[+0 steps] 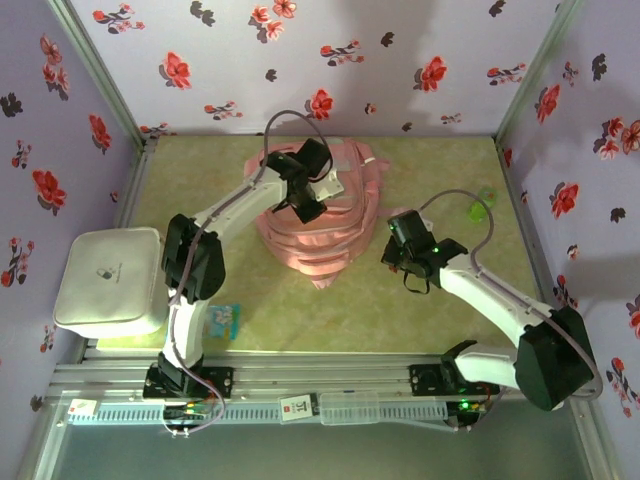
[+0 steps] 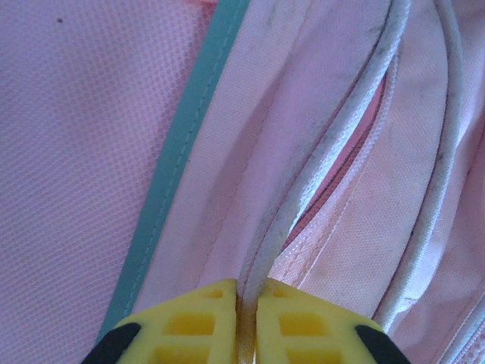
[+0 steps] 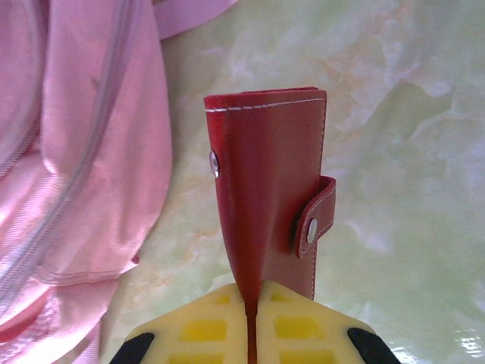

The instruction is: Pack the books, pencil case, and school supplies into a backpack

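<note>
- While the left pincer is squeezing its yellow fingers almost together on a strand of white piping, it is gripping the pale pink backpack by that raised edge.
- The backpack is lying in a soft heap at the middle of the green marbled tabletop, and the left arm is reaching onto its upper middle from its left side.
- A teal trim is running along the pink fabric just left of the pinched piping.
- The right pincer is clamping narrowly on the lower edge of a red snap case and holding it upright just right of the backpack, with bare tabletop showing behind it.
- A strap tab is wrapping round the case's right edge and closing on a metal snap. A second snap is showing near the case's left edge.
- Pink fabric from the backpack is hanging close beside the case without touching it.
- A white rounded box is sitting well to the left of the backpack, at the tabletop's edge.
- A small flat blue item is lying below and left of the backpack, beside the left arm; it is too small to identify.
- A small green thing is lying to the right of the backpack, too blurred to name.
</note>
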Motion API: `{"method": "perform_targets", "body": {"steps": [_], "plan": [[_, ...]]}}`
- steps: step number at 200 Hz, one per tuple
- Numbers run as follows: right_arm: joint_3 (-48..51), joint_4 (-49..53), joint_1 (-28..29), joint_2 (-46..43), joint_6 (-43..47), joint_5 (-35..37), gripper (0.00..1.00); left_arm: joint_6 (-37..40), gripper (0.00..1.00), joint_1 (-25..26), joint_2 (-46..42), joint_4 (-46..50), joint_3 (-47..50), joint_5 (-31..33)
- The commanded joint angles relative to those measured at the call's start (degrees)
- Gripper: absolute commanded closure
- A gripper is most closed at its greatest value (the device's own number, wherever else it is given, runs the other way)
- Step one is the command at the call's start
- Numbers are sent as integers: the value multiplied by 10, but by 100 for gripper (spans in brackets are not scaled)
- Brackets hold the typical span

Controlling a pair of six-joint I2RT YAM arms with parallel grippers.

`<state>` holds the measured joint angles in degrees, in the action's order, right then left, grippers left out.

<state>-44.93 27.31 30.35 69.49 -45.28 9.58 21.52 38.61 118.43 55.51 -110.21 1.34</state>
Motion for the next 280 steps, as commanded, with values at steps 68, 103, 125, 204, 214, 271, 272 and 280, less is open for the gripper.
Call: {"method": "perform_targets", "body": {"steps": [68,103,125,204,214,271,272,280], "plan": [[5,-160,-4,-43,9,-69,92,-94,99,-16,-62,-69,-19,-17],[-10,-282,-5,-25,-24,-122,91,-175,100,-16,-88,-155,-14,-62],[-21,-355,-9,-1,-63,-152,91,-219,100,-16,-94,-198,-18,-70],[-38,-562,-10,94,-193,-213,91,-279,100,-20,-80,-227,-45,-78],[-34,-584,-10,103,-207,-213,90,-283,100,-21,-77,-226,-47,-78],[-76,-607,-9,209,-267,-212,87,-299,100,-24,-74,-222,-61,-78],[-78,-609,-9,211,-268,-212,87,-299,100,-24,-74,-221,-61,-78],[-90,-619,-9,229,-274,-217,87,-303,100,-26,-74,-219,-62,-78]]}}
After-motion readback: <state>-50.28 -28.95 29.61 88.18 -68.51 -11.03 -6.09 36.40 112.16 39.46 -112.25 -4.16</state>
